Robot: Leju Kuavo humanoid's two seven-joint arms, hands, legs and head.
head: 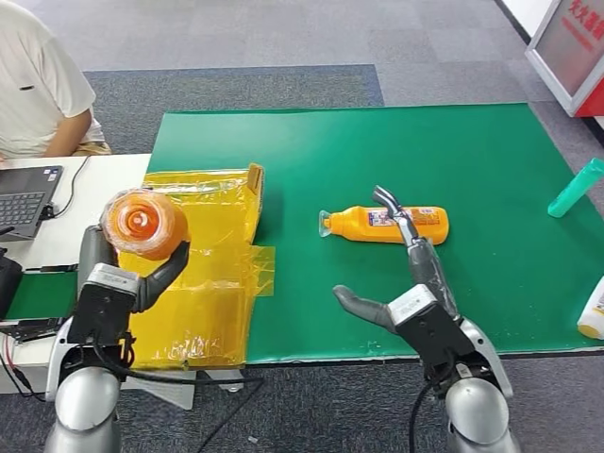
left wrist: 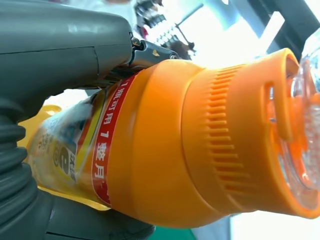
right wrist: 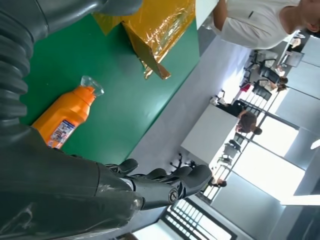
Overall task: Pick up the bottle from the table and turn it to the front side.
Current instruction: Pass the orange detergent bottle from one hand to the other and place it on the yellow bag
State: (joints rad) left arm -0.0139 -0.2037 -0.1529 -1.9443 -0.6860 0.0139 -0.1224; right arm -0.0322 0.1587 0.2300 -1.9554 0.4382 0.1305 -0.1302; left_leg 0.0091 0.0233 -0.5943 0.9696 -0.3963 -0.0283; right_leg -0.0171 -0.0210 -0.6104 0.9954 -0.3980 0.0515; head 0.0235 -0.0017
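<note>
Orange bottle (head: 144,223) up off the bench, clear cap end toward the camera, above the yellow-taped cardboard (head: 207,283); second orange bottle (head: 388,225) lying flat to the cardboard's right.

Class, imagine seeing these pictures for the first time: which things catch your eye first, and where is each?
An orange bottle held up in the left hand, above yellow-taped cardboard. A second orange bottle lies on its side on the green mat, just beyond the open right hand.

Orange bottle (head: 388,225), perhaps blue-labelled; green mat (head: 462,160); yellow film (head: 207,283).
</note>
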